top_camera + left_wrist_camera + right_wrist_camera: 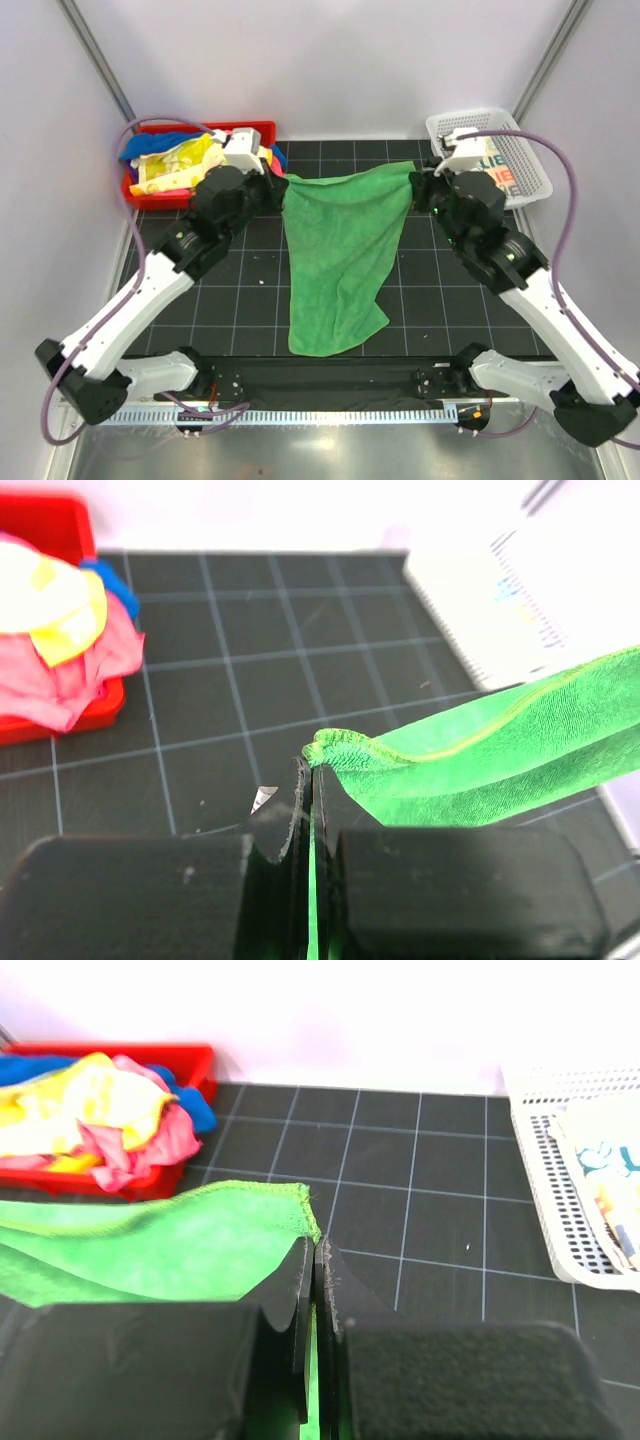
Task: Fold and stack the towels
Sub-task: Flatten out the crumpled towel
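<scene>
A green towel hangs stretched between both arms over the black grid mat, its lower end resting near the front edge. My left gripper is shut on its left top corner; my right gripper is shut on its right top corner. Green cloth shows pinched between both pairs of jaws. Other towels, yellow, pink and blue, are piled in the red tray at the back left. A cream printed towel lies in the white mesh basket at the back right.
The black grid mat covers the table. White walls with metal posts close in the back and sides. The arm bases and a rail run along the near edge.
</scene>
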